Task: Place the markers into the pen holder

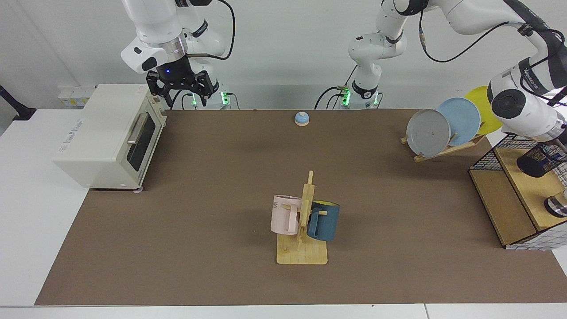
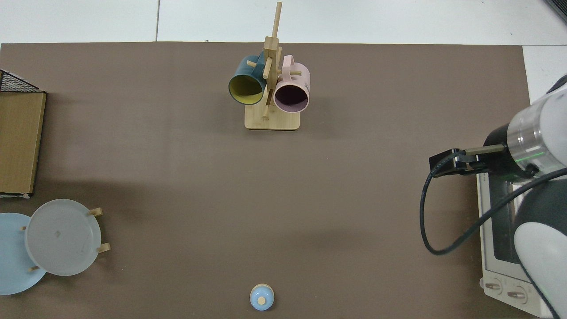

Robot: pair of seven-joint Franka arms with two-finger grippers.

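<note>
The left gripper (image 1: 561, 141) is at the right edge of the facing view, mostly cut off by the frame, just above the pen holder (image 1: 538, 160). Whether it is holding anything cannot be told. The pen holder sits tilted on the top wooden shelf of the wire basket (image 1: 491, 156), its dark base turned to the lower left of the frame. A bit of blue and white shows through the mesh at its upper right end. This seems to be the marker (image 1: 557, 154), right under the left gripper, but whether they touch cannot be told.

The right gripper (image 1: 179, 92) hangs at the upper left, over the back corner of the oven (image 1: 106, 133), fingers spread wide and empty. That arm waits. The top view shows it at the right edge, above the oven.

Counted:
- 1 pen holder and 1 marker.
- 2 mugs, pink (image 1: 283, 215) and blue (image 1: 324, 220), on 1 wooden stand (image 1: 302, 254) at the lower middle.
- 3 plates, grey (image 1: 428, 133), blue (image 1: 460, 116) and yellow (image 1: 485, 106), on 1 rack at the upper right.
- 1 small blue bell (image 1: 301, 118) at the upper middle.
- 1 oven and 1 basket.
</note>
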